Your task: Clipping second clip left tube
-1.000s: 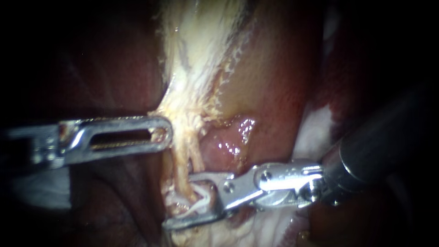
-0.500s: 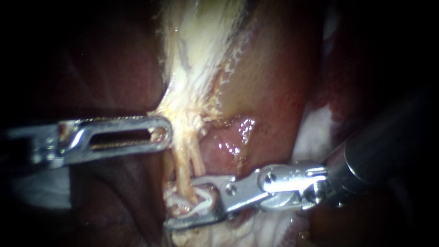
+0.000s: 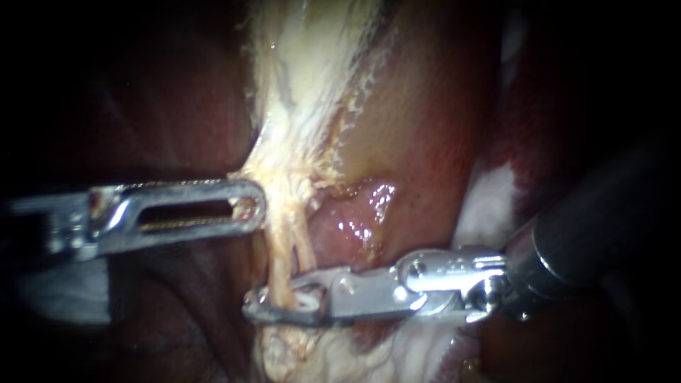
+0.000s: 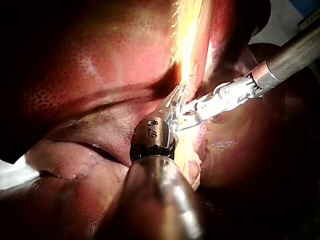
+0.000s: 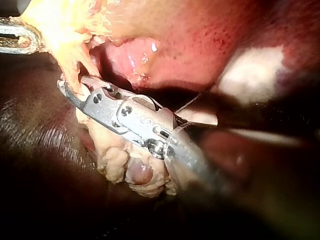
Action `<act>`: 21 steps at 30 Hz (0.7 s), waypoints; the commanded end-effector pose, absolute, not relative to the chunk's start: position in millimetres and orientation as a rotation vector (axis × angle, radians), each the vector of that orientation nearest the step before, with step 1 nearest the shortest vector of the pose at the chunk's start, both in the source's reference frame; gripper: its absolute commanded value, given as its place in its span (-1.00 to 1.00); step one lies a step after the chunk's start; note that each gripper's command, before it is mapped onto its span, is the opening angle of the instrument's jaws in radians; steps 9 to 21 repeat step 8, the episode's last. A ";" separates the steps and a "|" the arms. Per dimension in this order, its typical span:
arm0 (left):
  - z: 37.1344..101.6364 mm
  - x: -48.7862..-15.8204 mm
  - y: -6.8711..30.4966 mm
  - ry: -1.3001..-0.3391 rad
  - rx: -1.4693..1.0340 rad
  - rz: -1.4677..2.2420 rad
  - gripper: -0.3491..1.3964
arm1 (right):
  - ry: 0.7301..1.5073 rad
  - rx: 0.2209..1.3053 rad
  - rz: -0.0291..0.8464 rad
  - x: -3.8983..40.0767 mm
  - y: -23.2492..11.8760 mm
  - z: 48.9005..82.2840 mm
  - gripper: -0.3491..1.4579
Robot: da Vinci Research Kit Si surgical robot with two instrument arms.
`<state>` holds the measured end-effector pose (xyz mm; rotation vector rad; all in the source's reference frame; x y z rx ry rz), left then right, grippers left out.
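Endo light hits centre, edges go black. Glare on left instrument & wet tissue; wrist views bright w/ deep shadows at corners.

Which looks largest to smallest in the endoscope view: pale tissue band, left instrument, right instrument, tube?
Largest: right instrument and pale tissue band, too close to rank; its shaft sits near the camera.
Then: left instrument.
Smallest: tube.
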<state>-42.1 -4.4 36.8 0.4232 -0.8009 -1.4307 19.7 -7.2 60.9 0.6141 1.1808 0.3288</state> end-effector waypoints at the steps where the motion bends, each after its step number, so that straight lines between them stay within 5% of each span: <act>1: 36.8 -42.1 -4.4 -0.801 0.423 -1.431 -1.00 | 1.176 0.617 0.328 19.7 -7.2 60.9 -1.00; 21: 36.8 -42.1 -4.3 -0.801 0.424 -1.431 -1.00 | 1.173 0.617 0.327 19.7 -7.2 61.1 -1.00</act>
